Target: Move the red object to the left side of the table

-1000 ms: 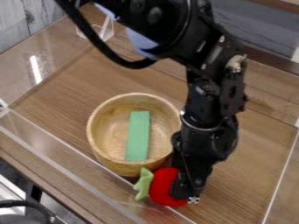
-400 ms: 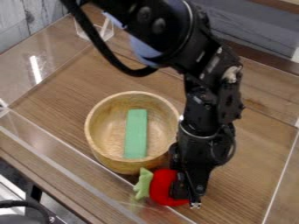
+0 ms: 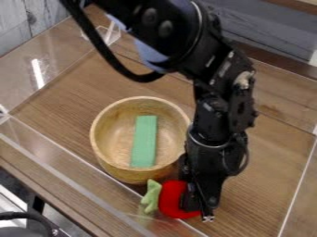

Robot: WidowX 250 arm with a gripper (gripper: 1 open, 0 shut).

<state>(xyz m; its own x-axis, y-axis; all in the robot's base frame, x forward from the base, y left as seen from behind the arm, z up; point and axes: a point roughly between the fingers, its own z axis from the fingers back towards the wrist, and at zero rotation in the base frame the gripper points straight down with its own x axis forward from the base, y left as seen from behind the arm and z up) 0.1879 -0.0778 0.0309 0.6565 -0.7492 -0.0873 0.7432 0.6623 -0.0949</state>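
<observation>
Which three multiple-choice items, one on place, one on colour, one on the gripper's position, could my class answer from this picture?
1. Where is the green block?
A) On the clear wall
B) Inside the bowl
C) Under the gripper

2. What colour is the leafy piece on the toy fruit?
A) Light green
B) Purple
C) Orange

3. How does the gripper stand?
A) High above the bowl
B) Turned away from the fruit
C) Down at the fruit

Key:
1 B: the green block lies within the rim of the bowl.
2 A: the leafy piece looks pale green.
3 C: the gripper overlaps the red toy fruit.
</observation>
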